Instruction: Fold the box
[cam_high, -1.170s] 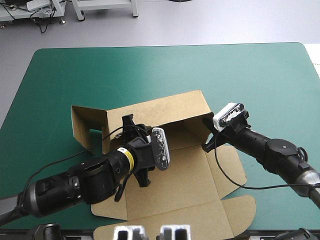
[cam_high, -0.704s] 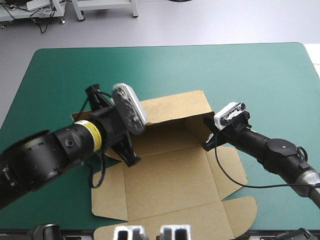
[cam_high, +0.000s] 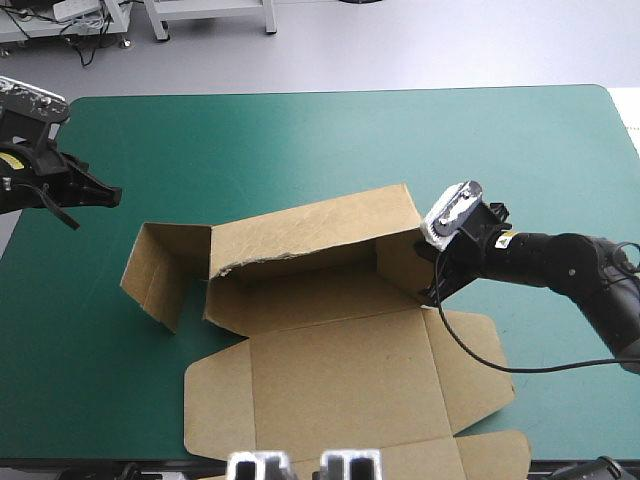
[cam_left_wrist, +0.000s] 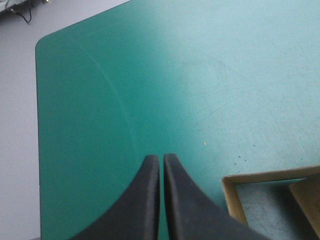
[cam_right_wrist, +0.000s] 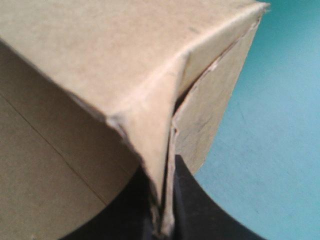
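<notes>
High view: box (cam_high: 330, 330) sits mid-bench (cam_high: 350, 140), back wall raised, big panel flat toward the near edge. Left claw (cam_high: 108, 195) is well apart, at the bench's left edge; right claw (cam_high: 432, 288) is at the box's right corner. Left wrist view: left claw (cam_left_wrist: 161, 160) clenched, empty, box (cam_left_wrist: 270, 175) corner beside it. Right wrist view: right claw (cam_right_wrist: 163, 205) grasping the box (cam_right_wrist: 125, 60) wall corner.

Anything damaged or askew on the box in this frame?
Yes. On the box, the raised back wall's upper edge looks ragged toward the table's left side, and the board looks frayed at the corner pinched by the right end effector. The left side flap stands splayed outward, untucked.
</notes>
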